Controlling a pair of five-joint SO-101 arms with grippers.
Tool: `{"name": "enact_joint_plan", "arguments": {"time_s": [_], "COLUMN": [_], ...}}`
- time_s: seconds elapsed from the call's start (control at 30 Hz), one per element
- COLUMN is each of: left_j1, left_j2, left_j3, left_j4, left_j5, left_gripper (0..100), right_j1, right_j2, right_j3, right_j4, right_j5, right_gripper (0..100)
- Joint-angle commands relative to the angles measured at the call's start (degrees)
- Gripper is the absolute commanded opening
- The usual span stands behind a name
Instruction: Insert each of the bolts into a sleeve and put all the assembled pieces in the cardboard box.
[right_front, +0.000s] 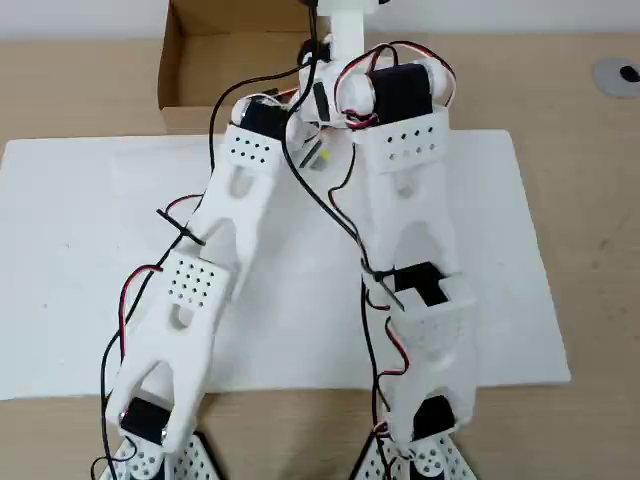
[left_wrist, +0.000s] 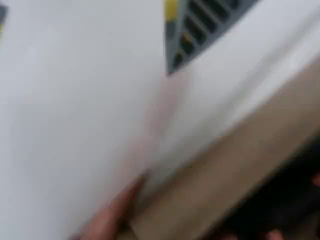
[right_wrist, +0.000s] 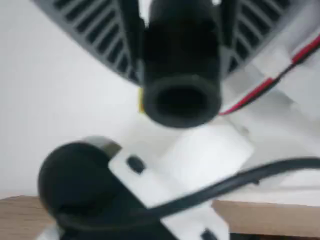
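1. The left arm (right_front: 225, 230) stretched from its base at the near edge and leaned far and to the right across the white mat (right_front: 80, 260), with its wrist end near the mat's far edge
2. The right arm (right_front: 410, 200) ran almost straight from near to far, and its wrist bent left, so the two arm ends met close together just near of the cardboard box (right_front: 195, 118)
3. The cardboard box stood on the wooden table (right_front: 570, 150), just beyond the mat's far edge and left of centre, with its open top facing up
4. A black sleeve (right_wrist: 182, 75) hung close in front of the right wrist camera with its hollow end turned towards the lens. A ribbed grey part (right_wrist: 85, 30) sat behind it on both sides
5. Below the sleeve in that view were a black motor (right_wrist: 75, 175) on a white bracket and a black cable (right_wrist: 240, 182), and red wires ran to the right of the sleeve
6. Whether the right arm's jaws were clenched on the sleeve or released could not be told
7. The left wrist view was blurred. It gave the white mat, a strip of table and the ribbed grey part with a yellow patch (left_wrist: 171, 10), and the state of the left arm's jaws could not be told either
8. A grey disc (right_front: 615, 75) lay on the table at the far right, well apart from the arms
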Motion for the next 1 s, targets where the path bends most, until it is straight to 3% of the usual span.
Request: {"name": "enact_joint_plan", "arguments": {"time_s": [0.0,0.27,0.43,0.8,0.97], "left_j1": [0.18,-0.88,-2.46,-4.31,-3.78], "left_j2": [-1.45,-1.8,-1.54,-1.8,-1.98], "left_j3": [2.46,9.58,6.42,-7.21,-3.43], "left_j4": [-2.29,2.55,8.0,22.33,22.42], "left_j5": [-2.81,-6.77,-7.03,-8.26,-11.43], "left_gripper": [26,23,0,3,9], "right_j1": [1.01,1.01,1.01,1.01,1.01], "right_j2": [-4.0,-4.18,-4.18,-4.18,-4.18], "right_j3": [-3.03,-3.38,-3.38,-3.38,-3.38], "right_j4": [0.18,0.26,0.26,0.18,0.26], "right_j5": [0.62,0.62,0.62,0.62,0.62], "right_gripper": [1.0,1.0,1.0,1.0,1.0]}}
